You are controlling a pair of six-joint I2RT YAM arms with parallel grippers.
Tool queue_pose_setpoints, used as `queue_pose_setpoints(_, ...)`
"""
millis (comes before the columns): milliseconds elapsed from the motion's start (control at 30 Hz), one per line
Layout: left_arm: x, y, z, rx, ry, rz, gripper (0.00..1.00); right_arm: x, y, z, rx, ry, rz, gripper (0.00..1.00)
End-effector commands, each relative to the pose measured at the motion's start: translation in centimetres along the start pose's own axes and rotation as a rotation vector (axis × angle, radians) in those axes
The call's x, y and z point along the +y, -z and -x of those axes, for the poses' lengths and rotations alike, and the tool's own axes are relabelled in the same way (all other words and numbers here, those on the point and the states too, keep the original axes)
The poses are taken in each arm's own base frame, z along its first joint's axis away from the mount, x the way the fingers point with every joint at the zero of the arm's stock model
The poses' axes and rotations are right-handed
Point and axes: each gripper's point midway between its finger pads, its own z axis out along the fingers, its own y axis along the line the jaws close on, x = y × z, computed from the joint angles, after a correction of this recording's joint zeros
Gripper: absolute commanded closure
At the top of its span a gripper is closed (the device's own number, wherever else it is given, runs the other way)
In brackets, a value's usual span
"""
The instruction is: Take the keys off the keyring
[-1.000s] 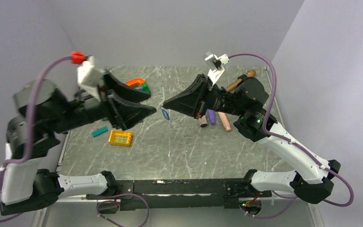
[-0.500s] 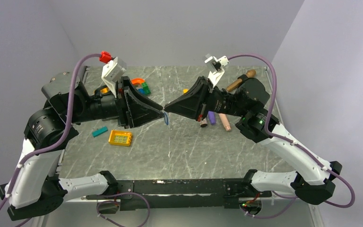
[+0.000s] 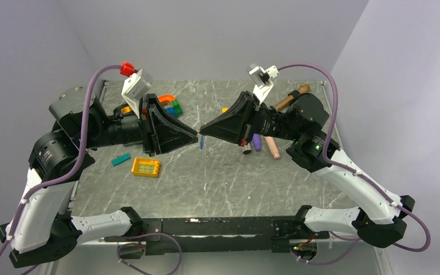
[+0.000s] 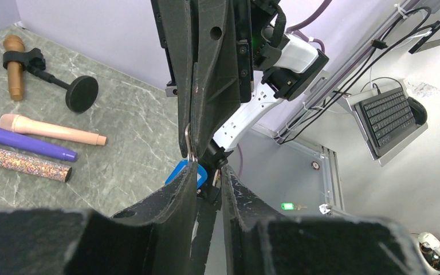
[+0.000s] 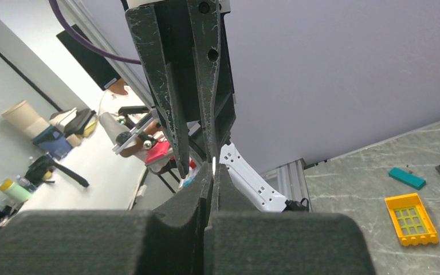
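Note:
My right gripper is shut on the metal part of the keyring, and its small bright-blue loop hangs below, above the middle of the table. A silver sliver shows between the right fingertips. My left gripper faces it tip to tip with its jaws slightly apart. In the left wrist view the left gripper has an empty gap. The blue loop and the ring hang just beyond the tip of its left finger, under the right gripper.
An orange tile and a teal bar lie at the left, with coloured bricks behind. Thick coloured rods and a wooden-handled tool lie under the right arm. A green tag with a key lies off the table.
The left arm swung in from the left and narrowed its wide-open jaws, bringing its tips up to the right gripper's tips. The right gripper kept its hold; the blue loop swung slightly.

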Motion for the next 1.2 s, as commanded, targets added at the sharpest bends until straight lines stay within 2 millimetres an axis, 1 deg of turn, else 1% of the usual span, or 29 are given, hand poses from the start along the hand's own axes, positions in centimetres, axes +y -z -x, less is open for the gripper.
queue_pose_setpoints(0, -0.6, 0.0, 0.5, -0.022, -0.019, -0.033, 0.73, 1.6, -0.1, 1.4, -0.029, 0.011, 0.043, 1.00)
queue_pose_setpoints(167, -0.2, -0.4, 0.3, -0.020, -0.012, -0.030, 0.76, 1.6, 0.0, 1.3, -0.034, 0.009, 0.042, 1.00)
queue_pose_setpoints(467, 0.0, -1.0, 0.7, -0.037, -0.012, -0.033, 0.79, 1.6, 0.0, 1.2, -0.028, 0.015, 0.045, 1.00)
queue_pose_setpoints(600, 0.2, -1.4, 0.5, -0.033, -0.003, -0.038, 0.79, 1.6, 0.0, 1.2, -0.030, 0.019, 0.047, 1.00)
queue_pose_setpoints(667, 0.4, -1.6, 0.4, -0.029, 0.001, -0.037, 0.75, 1.6, 0.0, 1.2, -0.028, 0.022, 0.046, 1.00)
queue_pose_setpoints(767, 0.7, -1.6, 0.5, -0.037, -0.005, -0.023, 0.65, 1.5, 0.0, 1.1, -0.020, 0.024, 0.046, 1.00)
queue_pose_setpoints(833, 0.9, -1.6, 0.7, -0.045, -0.014, -0.012, 0.61, 1.6, -0.1, 1.1, -0.018, 0.024, 0.047, 1.00)
queue_pose_setpoints(933, 1.3, -1.3, 0.8, -0.043, -0.028, 0.021, 0.59, 1.5, -0.1, 1.1, -0.020, 0.024, 0.045, 1.00)
queue_pose_setpoints(1000, 1.5, -1.2, 0.8, -0.045, -0.038, 0.038, 0.56, 1.5, 0.0, 1.1, -0.022, 0.022, 0.047, 1.00)
queue_pose_setpoints(1067, 1.9, -1.0, 0.8, -0.049, -0.044, 0.066, 0.47, 1.5, -0.1, 1.1, -0.021, 0.019, 0.049, 1.00)
queue_pose_setpoints(1133, 2.3, -0.6, 1.0, -0.058, -0.055, 0.102, 0.42, 1.5, -0.2, 1.0, -0.018, 0.017, 0.051, 1.00)
queue_pose_setpoints(1167, 2.5, -0.4, 1.2, -0.066, -0.061, 0.117, 0.40, 1.4, -0.2, 1.0, -0.018, 0.016, 0.049, 1.00)
